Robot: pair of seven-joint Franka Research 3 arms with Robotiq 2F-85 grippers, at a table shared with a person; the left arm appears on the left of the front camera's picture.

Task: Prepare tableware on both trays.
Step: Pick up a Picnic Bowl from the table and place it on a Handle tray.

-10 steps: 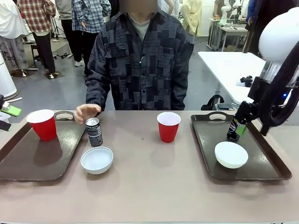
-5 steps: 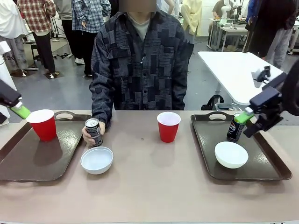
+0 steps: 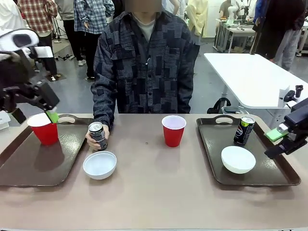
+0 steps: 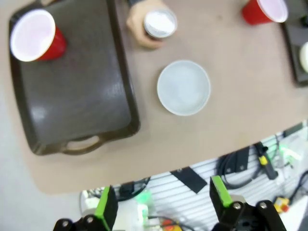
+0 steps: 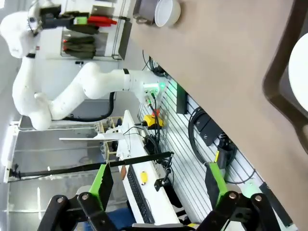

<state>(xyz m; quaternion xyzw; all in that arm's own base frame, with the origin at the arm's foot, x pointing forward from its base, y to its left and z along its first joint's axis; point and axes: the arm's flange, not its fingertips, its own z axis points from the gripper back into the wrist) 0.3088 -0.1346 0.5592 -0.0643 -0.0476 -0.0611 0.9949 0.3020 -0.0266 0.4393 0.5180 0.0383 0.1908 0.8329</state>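
Note:
The left tray [image 3: 29, 166] carries a red cup [image 3: 44, 128]. My left gripper [image 3: 37, 114] hangs open high up by the table's near edge. A person's hand holds a dark can [image 3: 97, 136] on the table by this tray's right rim, and a white bowl [image 3: 99, 164] sits on the table in front of it. Another red cup [image 3: 173, 130] stands mid-table. The right tray [image 3: 211, 154] holds a can [image 3: 244, 130] and a white bowl [image 3: 237, 159]. My right gripper [image 3: 275, 143] is open over that tray's right rim. From the left wrist, open fingers [image 4: 106, 209] frame the tray [image 4: 72, 96], cup [image 4: 33, 36], can [image 4: 160, 24] and bowl [image 4: 184, 87].
The right wrist view looks past the table's near edge [image 5: 226, 86] at cabling and the other arm [image 5: 72, 101], with the right gripper [image 5: 159, 187] open. The person sits at the far side [image 3: 144, 62]. Bare tabletop [image 3: 159, 187] lies between the trays.
My left arm has swung in from the left edge to high up by the table's near edge. My right gripper has drawn back right and higher, away from the can. The person's hand stays on the other can.

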